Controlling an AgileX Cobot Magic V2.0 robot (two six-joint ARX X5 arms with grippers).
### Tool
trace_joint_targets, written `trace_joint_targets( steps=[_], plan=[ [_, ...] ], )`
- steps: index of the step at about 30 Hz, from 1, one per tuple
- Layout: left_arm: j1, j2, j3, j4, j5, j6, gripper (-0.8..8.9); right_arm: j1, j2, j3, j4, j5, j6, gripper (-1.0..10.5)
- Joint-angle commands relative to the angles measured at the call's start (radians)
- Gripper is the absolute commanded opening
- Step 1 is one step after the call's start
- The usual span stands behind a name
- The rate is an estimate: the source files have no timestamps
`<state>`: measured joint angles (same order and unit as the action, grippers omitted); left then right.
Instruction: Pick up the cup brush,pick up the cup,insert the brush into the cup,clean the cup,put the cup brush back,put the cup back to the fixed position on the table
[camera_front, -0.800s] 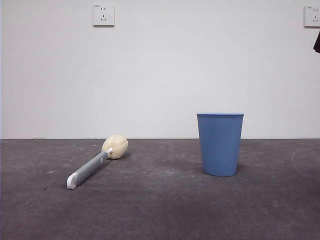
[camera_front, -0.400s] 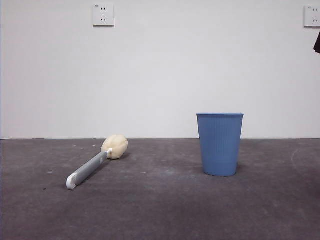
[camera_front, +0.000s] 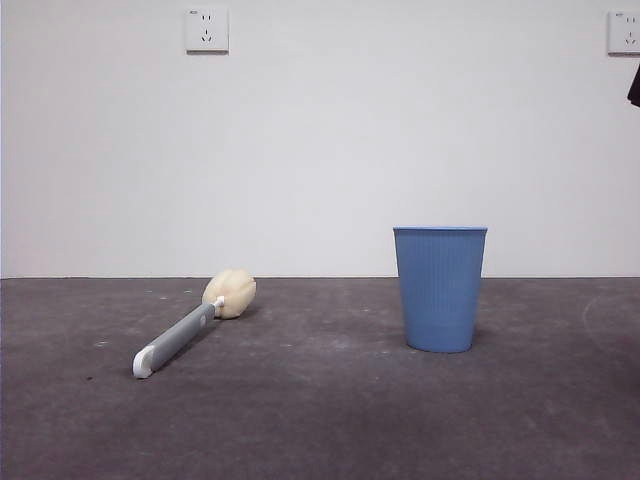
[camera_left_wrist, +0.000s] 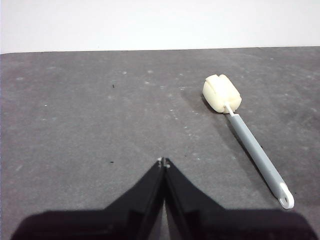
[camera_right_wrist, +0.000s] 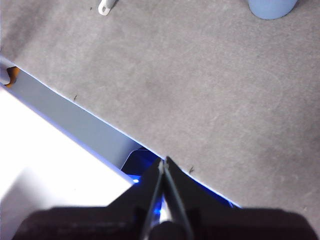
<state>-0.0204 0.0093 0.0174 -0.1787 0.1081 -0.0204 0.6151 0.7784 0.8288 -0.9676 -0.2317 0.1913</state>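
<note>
The cup brush (camera_front: 185, 328) lies flat on the table (camera_front: 320, 420) at the left, cream sponge head away from the camera, white tip nearest. It also shows in the left wrist view (camera_left_wrist: 247, 140). The blue ribbed cup (camera_front: 440, 288) stands upright at the right of centre; its base shows in the right wrist view (camera_right_wrist: 272, 7). My left gripper (camera_left_wrist: 163, 161) is shut and empty, above bare table beside the brush. My right gripper (camera_right_wrist: 164, 160) is shut and empty, over the table's front edge, far from the cup. The brush's white tip (camera_right_wrist: 106, 6) shows there too.
Two wall sockets (camera_front: 207, 30) sit on the white back wall. A black arm tip (camera_front: 634, 85) shows at the upper right edge. The table's near edge (camera_right_wrist: 90, 117) runs diagonally in the right wrist view, with pale floor beyond it.
</note>
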Motion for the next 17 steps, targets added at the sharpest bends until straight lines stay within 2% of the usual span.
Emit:
trace_joint_targets(
  steps=[1, 3, 4, 5, 10, 17],
  plan=[
    [0.002, 0.0, -0.013, 0.001, 0.001, -0.009, -0.03, -0.005, -0.005, 0.0, 0.049, 0.035, -0.076, 0.0],
    [0.002, 0.0, -0.013, 0.001, 0.001, -0.009, -0.03, -0.029, -0.023, -0.005, 0.151, 0.105, -0.13, 0.0],
    [0.002, 0.0, -0.013, 0.002, 0.001, -0.009, -0.03, -0.044, -0.032, -0.011, 0.213, 0.113, -0.155, 0.0],
    [0.002, 0.0, -0.013, 0.001, 0.0, -0.009, -0.03, -0.072, -0.049, -0.025, 0.304, 0.099, -0.187, 0.0],
    [0.002, 0.0, -0.013, 0.001, 0.001, -0.009, -0.03, -0.258, -0.142, -0.122, 0.588, -0.056, -0.222, 0.0],
    [0.002, 0.0, -0.013, 0.001, 0.0, -0.009, -0.03, -0.496, -0.331, -0.354, 0.789, -0.076, -0.246, 0.0]
  ],
)
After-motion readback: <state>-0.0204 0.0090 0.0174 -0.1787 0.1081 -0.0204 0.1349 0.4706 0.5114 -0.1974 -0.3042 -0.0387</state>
